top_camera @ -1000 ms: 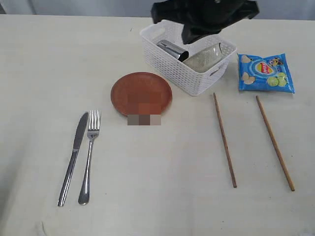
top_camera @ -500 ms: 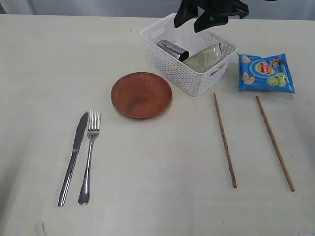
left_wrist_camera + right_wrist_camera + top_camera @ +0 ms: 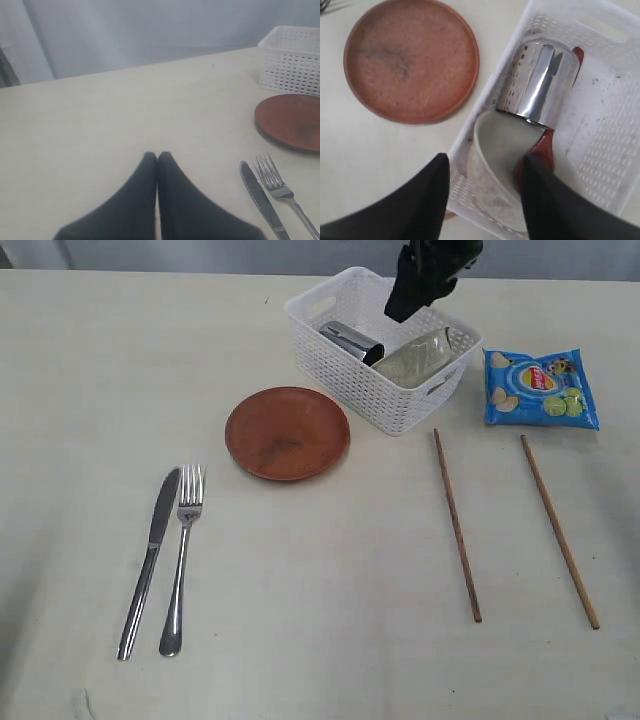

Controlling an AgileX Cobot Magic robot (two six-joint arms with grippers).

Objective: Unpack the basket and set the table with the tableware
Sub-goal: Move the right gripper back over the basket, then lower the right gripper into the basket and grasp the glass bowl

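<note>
Over the table (image 3: pixel 90 360), our right pincer (image 3: pixel 486 160) hangs above the basket (image 3: pixel 345 370) with its jaws partly open, gripping nothing, one basket wall showing between them. Our left pincer (image 3: pixel 157 156), jaws pressed together, sits well away from the basket, beyond the plate (image 3: pixel 287 432) that lies just beside it. Inside the basket the bowl (image 3: pixel 492 145), cup (image 3: pixel 537 82) and spoon (image 3: pixel 542 147) crowd against one wall, leaving bare floor beside them.

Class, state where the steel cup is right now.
The steel cup lies on its side inside the basket, at the top centre of the exterior view, left of the bowl and behind the plate.
</note>
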